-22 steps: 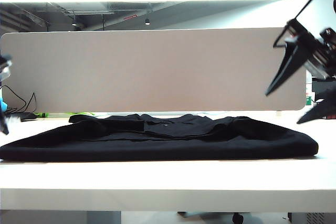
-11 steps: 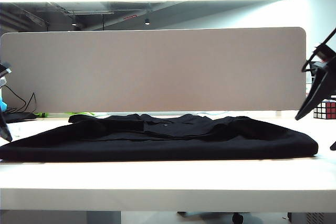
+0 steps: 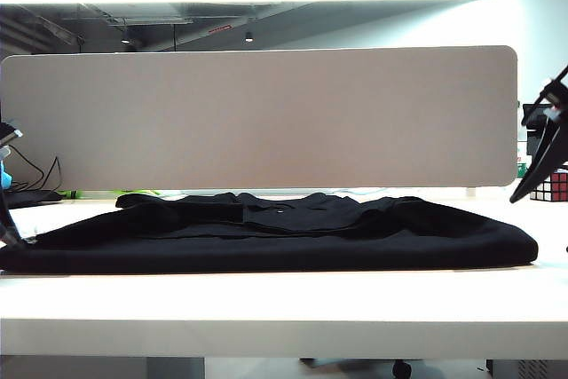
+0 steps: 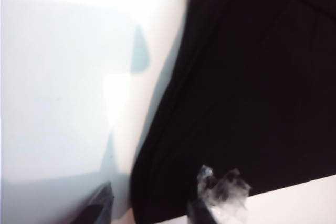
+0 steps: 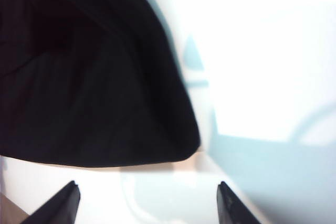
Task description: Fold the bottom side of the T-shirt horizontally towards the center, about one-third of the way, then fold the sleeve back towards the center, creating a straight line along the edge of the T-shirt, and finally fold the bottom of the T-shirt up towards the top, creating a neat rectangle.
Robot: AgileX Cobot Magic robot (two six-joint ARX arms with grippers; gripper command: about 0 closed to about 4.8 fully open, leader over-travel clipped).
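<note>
Flanking the folded T-shirt (image 3: 266, 232): left gripper (image 4: 149, 208) spread over its corner, right gripper (image 5: 147, 203) spread, empty, just off its opposite end.

The T-shirt (image 3: 293, 232) lies flat on the white bench (image 3: 284, 303), a wide black band of soft cloth folded over on itself in low layers. Its collar area sits toward the far side, near the middle, with a tiny pale mark just visible there. The near long edge runs almost straight across the bench. The right end is a rounded, thick fold, seen close in the right wrist view (image 5: 94, 77). The left end tapers down thin, its dark edge curving across the bench in the left wrist view (image 4: 247, 87).
</note>
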